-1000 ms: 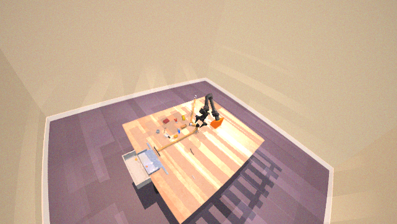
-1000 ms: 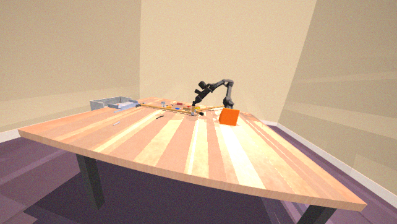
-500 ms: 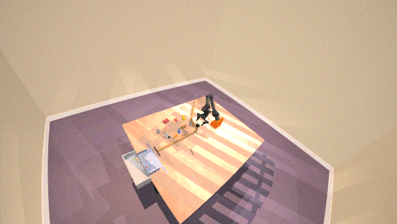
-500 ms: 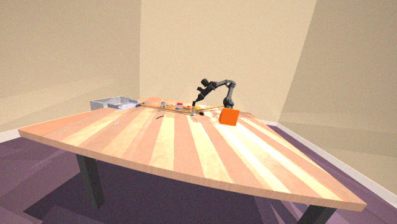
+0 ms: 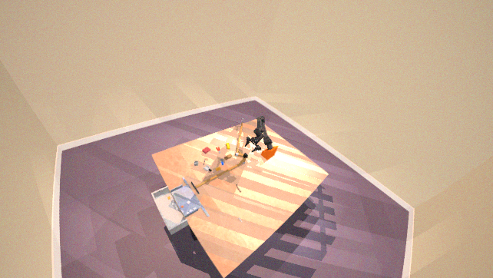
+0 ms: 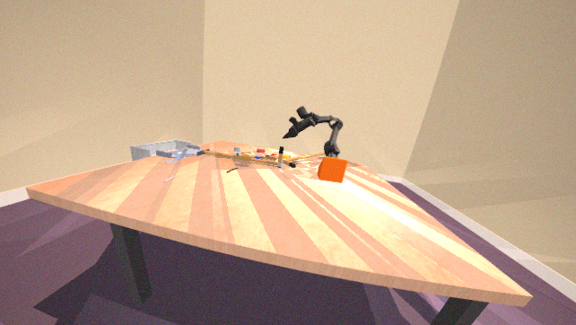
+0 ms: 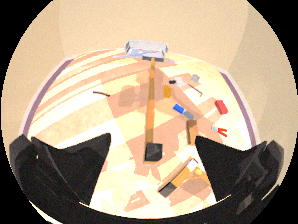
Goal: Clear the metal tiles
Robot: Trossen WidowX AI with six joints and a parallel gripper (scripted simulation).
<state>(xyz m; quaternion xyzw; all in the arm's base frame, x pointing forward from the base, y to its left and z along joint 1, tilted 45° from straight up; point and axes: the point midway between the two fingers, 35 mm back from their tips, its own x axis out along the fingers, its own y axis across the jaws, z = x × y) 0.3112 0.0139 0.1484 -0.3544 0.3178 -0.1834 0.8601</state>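
Observation:
The long scraper (image 5: 220,174) (image 6: 242,157) (image 7: 151,102) lies stretched across the table; its dark blade (image 5: 195,187) is at the near side of the steel plate (image 5: 183,193). Its upright grip post has a black top (image 5: 246,155) (image 6: 281,149) (image 7: 153,151). My gripper (image 5: 250,146) (image 6: 284,136) (image 7: 153,136) is open and empty, raised above the table near the post, apart from it. Several small pale tiles (image 5: 188,202) are on the plate. The catch box (image 5: 170,230) (image 6: 144,152) (image 7: 146,44) at its far end holds a small orange piece (image 5: 169,197).
A second wooden-handled tool (image 5: 239,138) (image 7: 176,181) lies beside the grip post. An orange block (image 5: 269,153) (image 6: 332,170) stands by the arm base. A red block (image 5: 206,150) (image 7: 221,107), a blue-ended piece (image 7: 179,108) and a brown block (image 7: 191,132) lie on one side of the handle.

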